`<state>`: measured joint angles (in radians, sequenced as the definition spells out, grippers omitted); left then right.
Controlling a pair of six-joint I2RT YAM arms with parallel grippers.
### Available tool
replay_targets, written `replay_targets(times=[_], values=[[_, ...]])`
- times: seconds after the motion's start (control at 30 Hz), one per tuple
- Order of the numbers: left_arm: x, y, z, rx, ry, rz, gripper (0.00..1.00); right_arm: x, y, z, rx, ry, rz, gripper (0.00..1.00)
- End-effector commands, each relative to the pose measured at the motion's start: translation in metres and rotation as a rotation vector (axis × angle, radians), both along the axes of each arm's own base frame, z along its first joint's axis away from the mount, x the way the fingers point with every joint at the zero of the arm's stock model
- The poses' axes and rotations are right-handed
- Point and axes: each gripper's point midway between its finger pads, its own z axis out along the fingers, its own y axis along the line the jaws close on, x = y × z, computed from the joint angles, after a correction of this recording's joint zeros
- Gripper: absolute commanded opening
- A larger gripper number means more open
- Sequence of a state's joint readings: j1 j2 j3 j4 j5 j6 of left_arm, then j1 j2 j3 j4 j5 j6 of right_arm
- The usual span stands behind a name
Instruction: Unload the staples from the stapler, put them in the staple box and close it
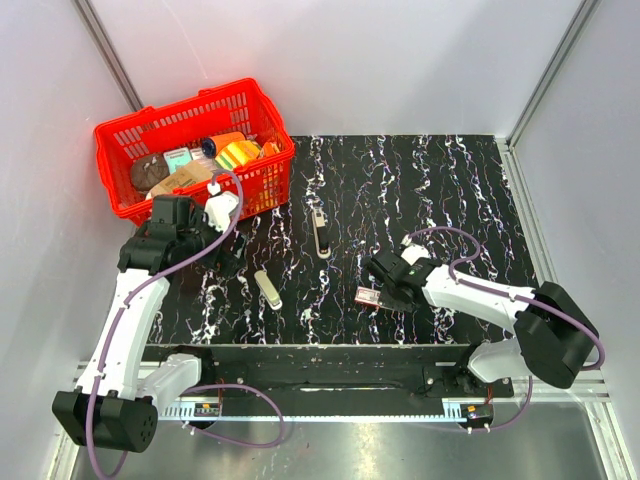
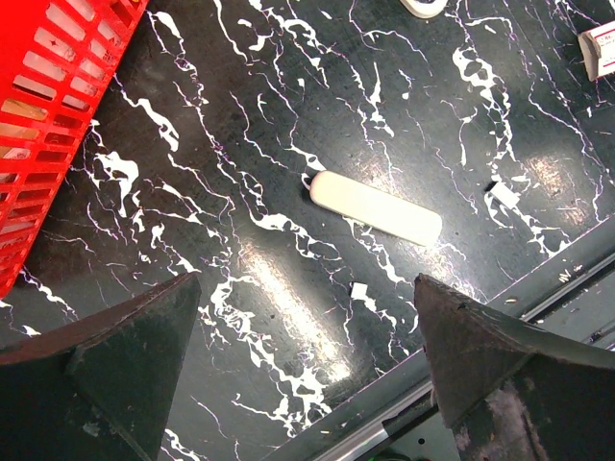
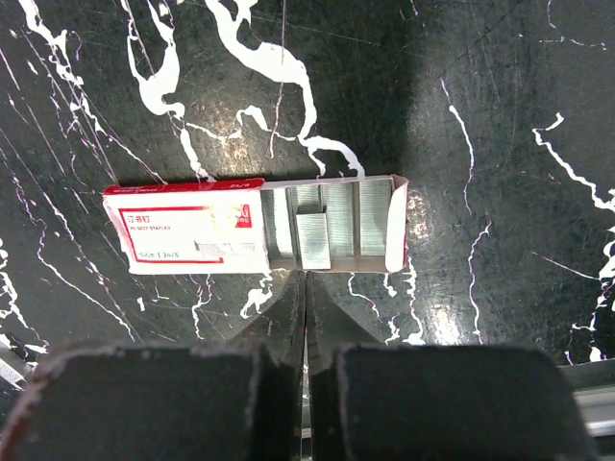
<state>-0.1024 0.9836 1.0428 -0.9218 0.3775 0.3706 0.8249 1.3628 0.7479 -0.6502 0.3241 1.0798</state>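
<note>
The stapler (image 1: 320,235), a slim black bar with a silver-cream top piece, lies on the black marbled table at its middle, with no gripper near it. An open red-and-white staple box (image 3: 255,230) lies right in front of my right gripper (image 3: 306,280). Its tray holds rows of staples, with a loose staple strip (image 3: 312,240) on top. The right gripper is shut, with nothing between its fingers, and its tips are at the box's near edge; it also shows in the top view (image 1: 378,283). My left gripper (image 2: 307,327) is open and empty above the table near its front edge.
An all-pale cream bar (image 2: 375,207) lies ahead of the left gripper, also in the top view (image 1: 268,288). A red basket (image 1: 160,125) with several items stands at the back left. The staple box (image 1: 368,296) lies right of the cream bar. A metal rail (image 1: 330,405) runs along the table's front.
</note>
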Motion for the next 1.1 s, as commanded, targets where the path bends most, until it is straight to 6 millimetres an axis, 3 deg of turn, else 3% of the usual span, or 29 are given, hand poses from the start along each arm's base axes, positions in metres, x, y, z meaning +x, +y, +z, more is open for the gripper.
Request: replay_targets(times=[0.0, 0.2, 0.33, 0.43, 0.57, 0.67, 0.77, 0.93, 1.07], values=[[0.007, 0.001, 0.007, 0.001, -0.052, -0.004, 0.99, 0.006, -0.001, 0.006, -0.018, -0.034, -0.003, 0.0], [0.007, 0.0, 0.011, -0.005, -0.064, -0.007, 0.99, 0.009, 0.007, 0.021, 0.033, -0.06, 0.014, 0.0], [0.006, -0.003, 0.009, -0.016, -0.056, -0.019, 0.99, 0.018, 0.03, 0.043, 0.113, -0.104, 0.071, 0.0], [0.005, -0.002, 0.005, -0.01, -0.045, -0.017, 0.99, 0.028, 0.057, 0.056, 0.162, -0.144, 0.133, 0.12], [0.003, -0.002, 0.0, -0.008, -0.042, -0.026, 0.99, 0.031, 0.104, 0.063, 0.142, -0.196, 0.28, 0.37], [0.003, 0.002, -0.004, 0.011, -0.032, -0.015, 0.99, 0.023, 0.145, 0.057, 0.132, -0.198, 0.405, 0.45], [0.003, 0.002, -0.005, 0.014, -0.032, -0.017, 0.99, 0.017, 0.17, 0.04, 0.101, -0.175, 0.478, 0.46], [0.003, 0.004, -0.006, 0.027, -0.04, -0.017, 0.99, 0.007, 0.197, 0.026, 0.096, -0.162, 0.518, 0.5], [0.002, 0.005, -0.006, 0.033, -0.043, -0.016, 0.99, 0.003, 0.205, 0.017, 0.052, -0.161, 0.528, 0.52]])
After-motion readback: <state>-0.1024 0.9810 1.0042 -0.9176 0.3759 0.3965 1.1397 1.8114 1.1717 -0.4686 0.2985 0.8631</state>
